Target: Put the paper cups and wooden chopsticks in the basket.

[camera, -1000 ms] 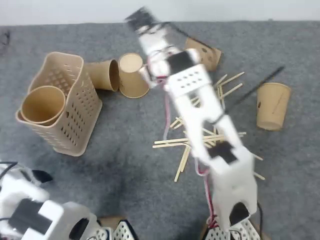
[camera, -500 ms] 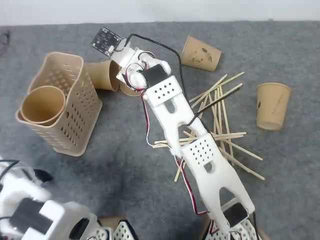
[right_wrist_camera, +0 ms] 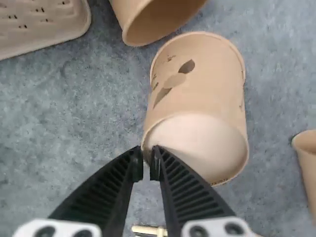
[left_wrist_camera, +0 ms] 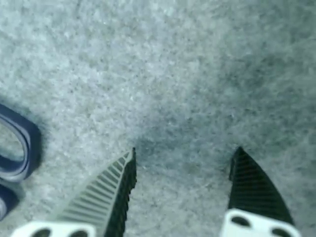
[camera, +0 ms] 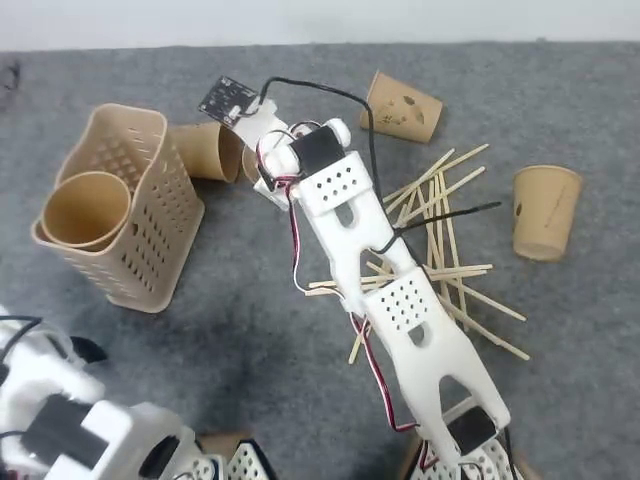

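Grey felt surface (camera: 240, 310). Basket (camera: 150, 230) at left, tilted, nested cup (camera: 85, 210) inside. Wooden chopsticks (camera: 460, 270) scattered at right. Right gripper (right_wrist_camera: 146, 157): jaws pinched on paper cup (right_wrist_camera: 197, 98) rim; from above, the arm covers that cup. Left gripper (left_wrist_camera: 186, 149): jaws apart over the surface.

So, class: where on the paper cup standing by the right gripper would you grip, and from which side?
Pinch the thin rim around the base of the paper cup, one finger inside and one outside, coming in from above. It stands upside down with the closed base up towards the right gripper. That gripper is shut there.
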`<state>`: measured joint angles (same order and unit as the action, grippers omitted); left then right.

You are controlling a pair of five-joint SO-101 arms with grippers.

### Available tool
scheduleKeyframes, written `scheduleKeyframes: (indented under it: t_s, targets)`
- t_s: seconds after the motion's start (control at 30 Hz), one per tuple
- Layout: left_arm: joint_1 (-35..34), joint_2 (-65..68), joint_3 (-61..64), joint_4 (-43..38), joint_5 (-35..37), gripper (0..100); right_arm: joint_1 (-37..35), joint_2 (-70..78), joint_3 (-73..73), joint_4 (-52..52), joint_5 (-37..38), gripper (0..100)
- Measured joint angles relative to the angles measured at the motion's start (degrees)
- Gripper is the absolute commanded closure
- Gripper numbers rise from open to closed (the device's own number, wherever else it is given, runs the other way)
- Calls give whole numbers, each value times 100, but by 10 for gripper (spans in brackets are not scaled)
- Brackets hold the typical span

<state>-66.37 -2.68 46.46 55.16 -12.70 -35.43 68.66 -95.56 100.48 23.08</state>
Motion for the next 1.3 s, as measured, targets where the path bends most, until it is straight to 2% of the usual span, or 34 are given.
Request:
scheduleKeyframes:
  t_s: [0.23, 0.4, 0.63, 0.77, 0.97, 1.03, 1.2, 1.3]
  targets:
    - [0, 0, 0, -114, 0, 698, -9, -457, 967, 18, -158, 948]
    - [0, 0, 0, -123, 0, 698, -114, -1143, 3341, 18, -167, 948]
    - [9, 0, 0, -123, 0, 698, -519, -3815, 6541, 18, -167, 946]
    - [9, 0, 0, -123, 0, 698, -563, -5310, 6866, -18, -167, 931]
    - [9, -53, 114, -123, 0, 698, -123, -5881, 6901, -659, -141, 789]
    - [9, -53, 114, -123, 0, 698, 97, -5881, 6901, -1196, 44, 820]
    - [9, -53, 114, -123, 0, 698, 334, -5187, 6901, -2673, 492, 997]
    - [9, -53, 114, -123, 0, 698, 308, -4457, 6901, -3015, 571, 972]
